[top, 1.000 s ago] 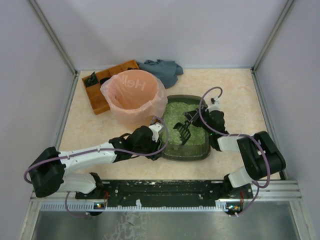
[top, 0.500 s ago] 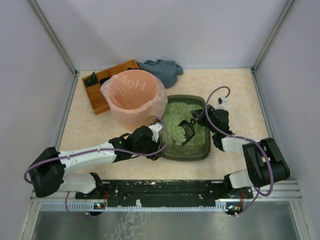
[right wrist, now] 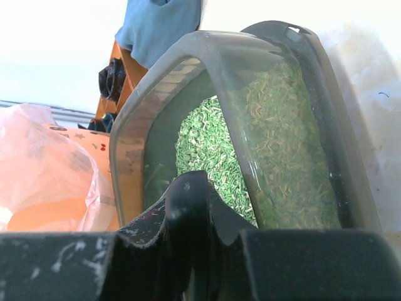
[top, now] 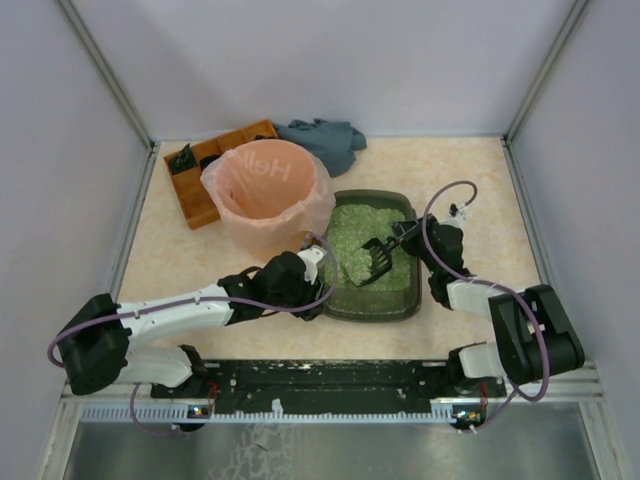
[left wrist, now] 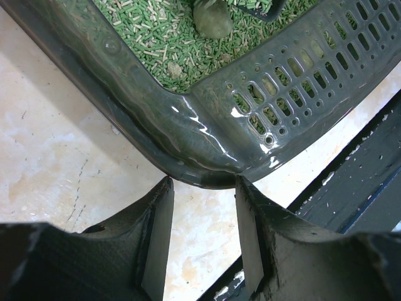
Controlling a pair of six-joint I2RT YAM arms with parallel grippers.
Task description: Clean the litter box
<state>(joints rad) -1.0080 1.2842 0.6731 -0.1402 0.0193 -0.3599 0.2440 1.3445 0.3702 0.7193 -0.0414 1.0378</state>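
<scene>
Two arms are at work on the litter box. It sits near the front edge of the table, a bit right of the middle, just beside the bin. The right gripper is closed on the handle of a black scoop, and the scoop's head is down over the green bits. The left gripper is part shut and holds the box. The box's near left corner is between its tips.

I think this is the scooping step. One grey lump lies in the bits close to the scoop. Next the scoop should slide under it, lift slowly so clean bits fall through the slots, then go over to the bin. The left gripper should keep pinching the corner so the box does not slide.

From above I cannot tell if the scoop has anything in it. The right wrist camera shows its own fingers only as a dark blur, and the scoop's head is out of sight there.
</scene>
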